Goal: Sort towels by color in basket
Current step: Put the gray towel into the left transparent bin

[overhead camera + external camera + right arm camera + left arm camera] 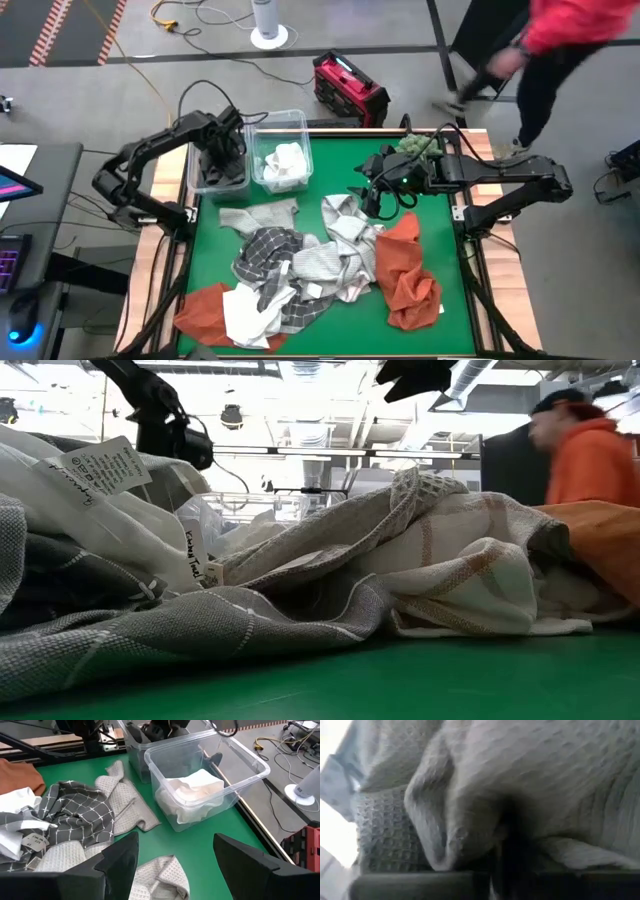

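A heap of towels (pixel 300 265) lies on the green table: dark grey checked (pixel 265 250), rust-orange (pixel 405 270), white (pixel 245 320) and light grey waffle cloths. Two clear bins stand at the far left. The left bin (pixel 205 180) holds dark grey cloth (pixel 470 780), and my left gripper (pixel 228 160) reaches down into it, the cloth filling its wrist view. The right bin (pixel 250 767) holds white towels (pixel 195 790). My right gripper (pixel 175 870) is open above the table near the heap's far edge, over a light grey waffle towel (pixel 160 880), touching nothing.
A green spiky ball (pixel 415 145) sits near the table's far right edge behind my right arm. A person in a red-orange top (pixel 570 30) moves past beyond the far right corner. A red box (pixel 348 88) stands on the floor behind the table.
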Motion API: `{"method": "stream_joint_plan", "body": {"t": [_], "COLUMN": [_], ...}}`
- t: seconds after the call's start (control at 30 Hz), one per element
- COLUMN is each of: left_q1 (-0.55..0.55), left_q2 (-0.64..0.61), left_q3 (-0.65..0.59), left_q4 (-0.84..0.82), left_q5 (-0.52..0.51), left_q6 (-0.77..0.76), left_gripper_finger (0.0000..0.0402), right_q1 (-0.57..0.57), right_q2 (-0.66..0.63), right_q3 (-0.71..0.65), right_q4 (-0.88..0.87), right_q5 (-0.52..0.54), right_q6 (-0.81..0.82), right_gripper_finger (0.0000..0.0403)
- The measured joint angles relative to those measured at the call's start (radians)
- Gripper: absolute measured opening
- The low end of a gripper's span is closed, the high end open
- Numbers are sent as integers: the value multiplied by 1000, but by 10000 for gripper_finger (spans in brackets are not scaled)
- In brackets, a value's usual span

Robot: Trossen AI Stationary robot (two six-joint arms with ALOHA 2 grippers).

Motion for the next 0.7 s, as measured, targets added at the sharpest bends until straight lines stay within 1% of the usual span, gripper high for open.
{"method": "stream_joint_plan", "body": {"t": [0.13, 0.3, 0.37, 0.4, 0.5, 0.6, 0.7], "left_q1": [0, 0, 0, 0, 0, -2, 0], "left_q2": [-34, -68, -83, -94, -143, -189, -205], "left_q3": [91, 213, 257, 276, 288, 248, 176], "left_q4": [-84, -196, -235, -254, -271, -274, -258], "left_q5": [-14, -6, 20, 58, 183, 203, 216], "left_q6": [62, 114, 151, 180, 251, 303, 328], "left_gripper_finger": [101, 179, 201, 210, 217, 213, 202], "right_q1": [-2, -3, -3, -3, -2, -2, -2], "right_q2": [0, 0, 0, 0, 0, 0, 0], "right_q3": [0, 0, 0, 0, 0, 0, 0], "right_q4": [1, 2, 1, 1, 2, 2, 2], "right_q5": [0, 1, 1, 2, 2, 2, 2], "right_q6": [0, 0, 0, 0, 6, 19, 26], "right_gripper_finger": [285, 285, 285, 285, 285, 285, 285]}}
